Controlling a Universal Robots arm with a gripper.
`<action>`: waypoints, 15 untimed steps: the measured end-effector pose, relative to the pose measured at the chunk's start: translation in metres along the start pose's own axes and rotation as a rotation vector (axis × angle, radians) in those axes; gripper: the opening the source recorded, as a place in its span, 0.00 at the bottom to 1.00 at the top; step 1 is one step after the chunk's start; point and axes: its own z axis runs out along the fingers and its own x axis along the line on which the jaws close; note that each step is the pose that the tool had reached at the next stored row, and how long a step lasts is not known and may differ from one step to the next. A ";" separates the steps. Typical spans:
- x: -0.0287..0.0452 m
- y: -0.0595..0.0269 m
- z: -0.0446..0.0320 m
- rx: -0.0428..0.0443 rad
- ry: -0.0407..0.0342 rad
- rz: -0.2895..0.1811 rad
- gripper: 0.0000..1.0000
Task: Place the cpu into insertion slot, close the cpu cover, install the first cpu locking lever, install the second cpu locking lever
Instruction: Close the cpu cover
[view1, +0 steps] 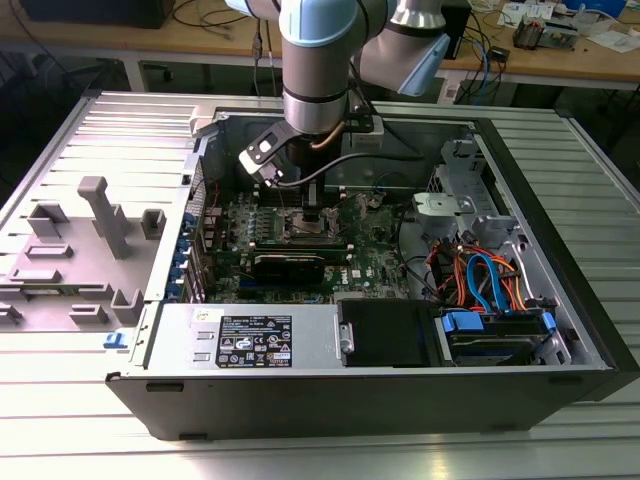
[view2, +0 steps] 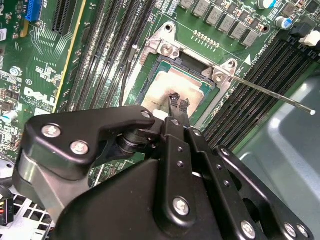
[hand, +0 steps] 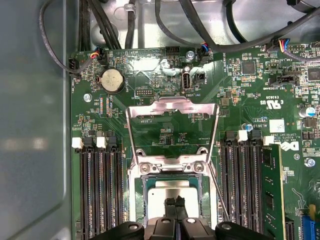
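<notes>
My pale blue and silver arm (view1: 316, 70) reached down into the open grey metal computer case (view1: 330, 400) that lay on the ribbed silvery bench (view1: 300, 455). My jaws hung directly above the small square dark insertion slot with its silvery rim (hand: 144, 197), which is part of the green motherboard (hand: 100, 115).

The flat square cpu with the dull silver-grey top (hand: 174, 187) sat inside that slot, level and square to its rim. My two black fingertips (view2: 174, 101) were drawn together with barely a slit between them and nothing gripped. They pointed at the middle of the chip, though I could not tell whether they touched it.

The thin square silvery cpu cover with the cut-out centre (hand: 172, 103) stood open, lifted off the slot and hinged at the slot's far edge, so the chip was uncovered. A thin silvery wire lever (view2: 272, 95) ran out from one corner of the slot, unlatched, across the long black memory slots (hand: 100, 195) beside it. Beyond the open cover, further from the slot, was a round silver coin battery (hand: 112, 80).
</notes>
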 end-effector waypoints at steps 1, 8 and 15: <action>0.0000 0.0000 0.0000 0.0000 -0.0001 0.000 0.11; -0.0001 0.0001 -0.0019 0.0000 -0.0001 0.000 0.11; -0.0001 0.0006 -0.0027 0.0000 0.0000 0.001 0.11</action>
